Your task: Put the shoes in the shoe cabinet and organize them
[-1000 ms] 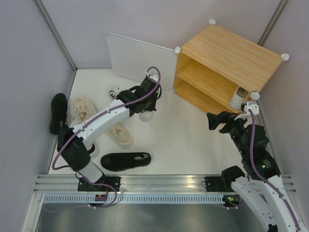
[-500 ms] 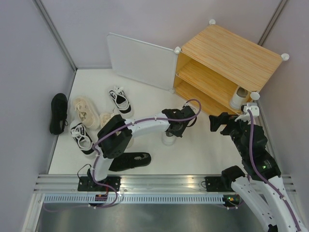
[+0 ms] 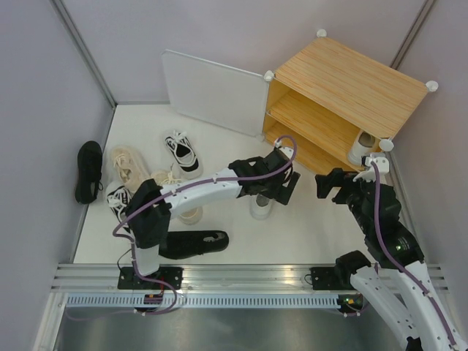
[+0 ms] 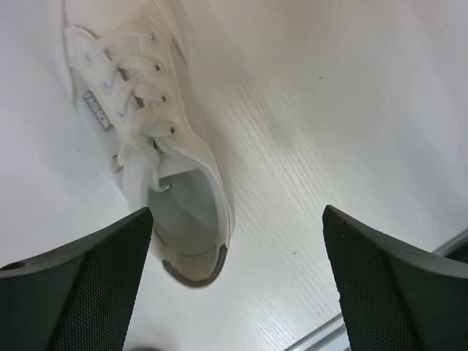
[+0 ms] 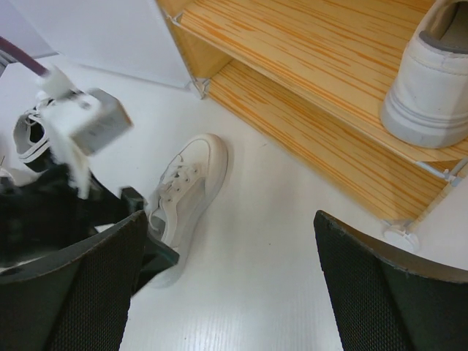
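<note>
Step in hand, judged: passing one shoe across. White lace-up sneaker [image 4: 157, 146] lying free on white table [image 3: 307, 227], toe toward light wood-grain shoe cabinet [image 3: 351, 80]. Left pincer [image 4: 238, 212] spread wide over heel, gripping nothing. Right pincer [image 5: 230, 216] equally wide, empty, nearby. Next: right pincer over sneaker, close, shelve beside grey-heeled white shoe [image 5: 431, 80].

Floor shoe [image 4: 157, 146] lies just below L gripper [image 4: 238, 292], toward its left finger. Cabinet [image 5: 307, 51] ahead of R gripper [image 5: 227, 292]; shelf shoe [image 5: 431, 80] inside, up-right.
</note>
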`<state>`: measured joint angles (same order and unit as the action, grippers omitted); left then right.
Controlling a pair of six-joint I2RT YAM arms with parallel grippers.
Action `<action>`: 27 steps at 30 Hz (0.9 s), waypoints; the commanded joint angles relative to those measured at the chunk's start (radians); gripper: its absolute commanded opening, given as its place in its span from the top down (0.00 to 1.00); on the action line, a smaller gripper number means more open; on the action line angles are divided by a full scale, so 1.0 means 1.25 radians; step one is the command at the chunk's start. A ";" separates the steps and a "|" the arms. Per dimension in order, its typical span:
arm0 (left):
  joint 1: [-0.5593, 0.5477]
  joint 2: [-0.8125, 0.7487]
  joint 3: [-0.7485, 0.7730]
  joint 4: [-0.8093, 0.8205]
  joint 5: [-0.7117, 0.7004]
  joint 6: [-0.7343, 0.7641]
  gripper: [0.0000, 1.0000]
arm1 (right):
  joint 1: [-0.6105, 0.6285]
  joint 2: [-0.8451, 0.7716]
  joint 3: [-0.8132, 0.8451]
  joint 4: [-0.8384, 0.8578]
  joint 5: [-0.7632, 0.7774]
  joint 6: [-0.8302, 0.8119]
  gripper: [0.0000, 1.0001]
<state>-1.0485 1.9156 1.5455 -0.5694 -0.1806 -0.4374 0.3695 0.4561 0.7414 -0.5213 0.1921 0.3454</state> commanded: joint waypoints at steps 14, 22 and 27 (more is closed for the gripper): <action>0.353 -0.387 -0.167 -0.033 0.051 -0.011 0.00 | 0.006 0.207 0.019 0.035 -0.174 0.013 0.05; 0.635 -0.541 -0.269 -0.083 0.143 0.050 0.00 | 0.110 0.370 -0.040 0.115 -0.140 0.010 0.08; 0.694 -0.618 -0.337 -0.071 0.064 0.066 0.00 | 0.261 0.480 -0.005 0.149 -0.100 -0.006 0.10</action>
<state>-0.1825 1.2018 1.1614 -0.6617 -0.0547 -0.4053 0.6304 1.0157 0.6964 -0.4084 0.0319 0.3508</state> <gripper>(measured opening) 0.994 0.912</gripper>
